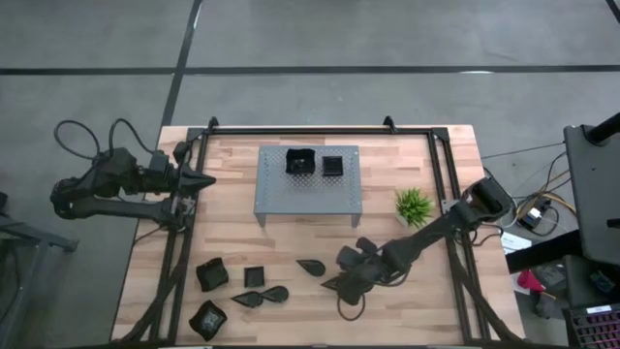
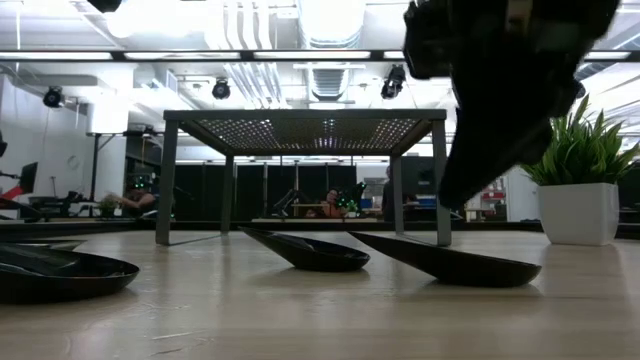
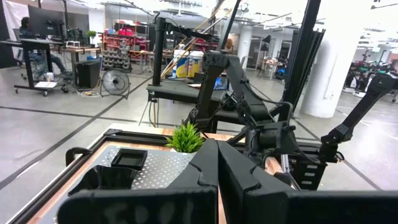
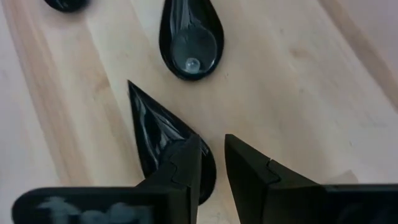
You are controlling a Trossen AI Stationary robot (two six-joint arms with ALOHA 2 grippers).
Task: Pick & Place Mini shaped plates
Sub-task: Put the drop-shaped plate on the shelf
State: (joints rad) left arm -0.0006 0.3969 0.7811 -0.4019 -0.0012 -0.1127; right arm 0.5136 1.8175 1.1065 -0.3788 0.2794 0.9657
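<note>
Once the right gripper (image 4: 211, 168) straddles the teardrop plate's (image 4: 152, 134) rim — half-open, nothing clamped — it could skid away.

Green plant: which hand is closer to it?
Right. The right hand is down by the teardrop plates, diagonally off the plant; the left hand waits across the rack, at the table's left edge.

An open-plan lab: concrete floor (image 3: 56, 134), desks (image 3: 34, 46), ceiling strip lights (image 2: 330, 55), equipment racks (image 3: 124, 53).
</note>
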